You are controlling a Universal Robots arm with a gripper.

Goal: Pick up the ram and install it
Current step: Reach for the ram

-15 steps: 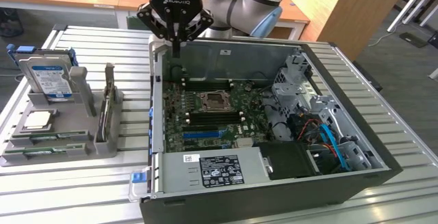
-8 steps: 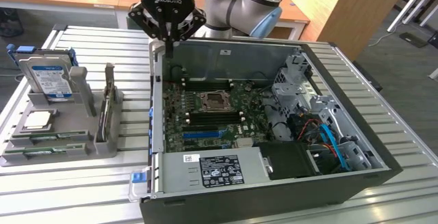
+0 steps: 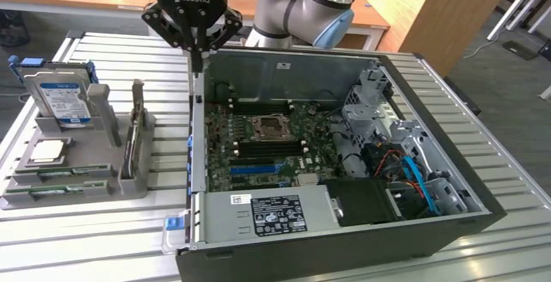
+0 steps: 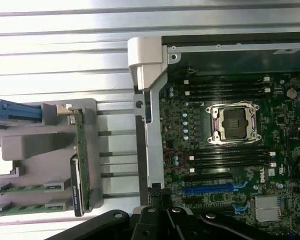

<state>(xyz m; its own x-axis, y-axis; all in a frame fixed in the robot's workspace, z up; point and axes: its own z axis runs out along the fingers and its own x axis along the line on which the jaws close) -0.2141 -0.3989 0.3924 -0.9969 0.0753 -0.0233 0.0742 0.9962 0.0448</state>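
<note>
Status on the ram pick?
Gripper shut, empty, above the case's side wall. Ram on edge in grey holder, untouched. Nothing blocking it.

Materials noted
We are seeing the table (image 3: 86, 243) as ribbed glossy metal, the holder (image 3: 138, 180) as matt plastic, the ram (image 4: 80, 145) as circuit board.

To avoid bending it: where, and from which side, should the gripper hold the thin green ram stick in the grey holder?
Probably pinch the thin green ram stick across its two flat faces, near the middle of its upper edge, coming down from above. It stands on edge in the grey holder, so only the top is free.
</note>
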